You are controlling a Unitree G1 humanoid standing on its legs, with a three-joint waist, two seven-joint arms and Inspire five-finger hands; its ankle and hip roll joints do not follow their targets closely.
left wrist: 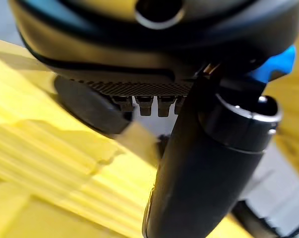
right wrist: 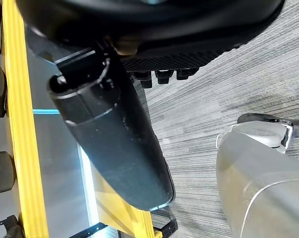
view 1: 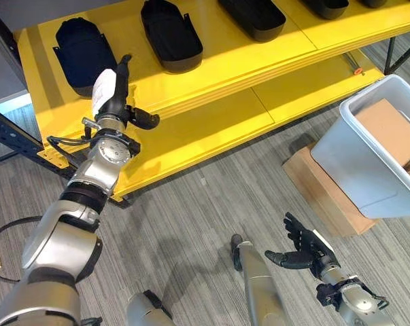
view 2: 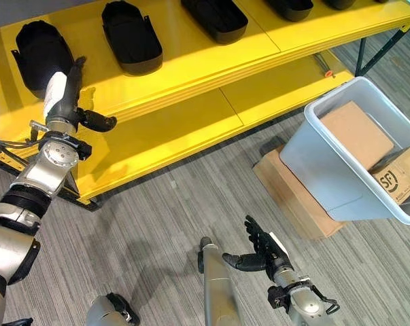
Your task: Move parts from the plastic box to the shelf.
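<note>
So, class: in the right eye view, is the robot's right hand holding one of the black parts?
No. The right hand hangs open over the grey floor, holding nothing; the black parts lie on the yellow shelf.

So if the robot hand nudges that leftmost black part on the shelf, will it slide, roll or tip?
The leftmost black part looks like a low, shallow moulded shell lying flat, so it probably slides rather than rolls or tips. It looks thin-walled, so likely light. The yellow shelf looks smooth, so a push from the left robot hand may send it skating.
</note>
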